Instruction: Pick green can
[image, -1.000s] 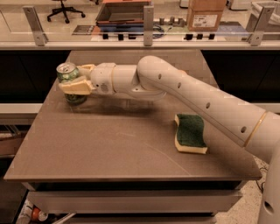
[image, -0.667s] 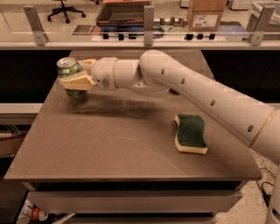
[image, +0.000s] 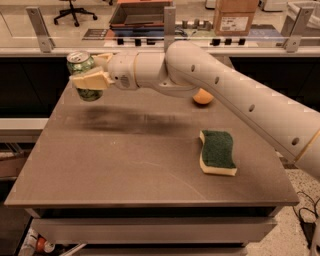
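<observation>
Clearly the gripper (image: 89, 70) is clamped around the green can (image: 79, 62), which hangs clear of the table (image: 125, 165) above its far left corner, held at mid-height with top and base showing past the near finger. The chief risk, I judge, is slip: a smooth metal wall could slide or tilt if the arm swings fast, dropping beyond the table's edge. The sponge (image: 218, 150) and the orange round thing (image: 202, 97) sit well apart, so collision seems unlikely.

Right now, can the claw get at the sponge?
Probably not yet: the claw is shut on the green can, held above the table's far corner. The sponge itself lies uncovered, near the right edge.
</observation>
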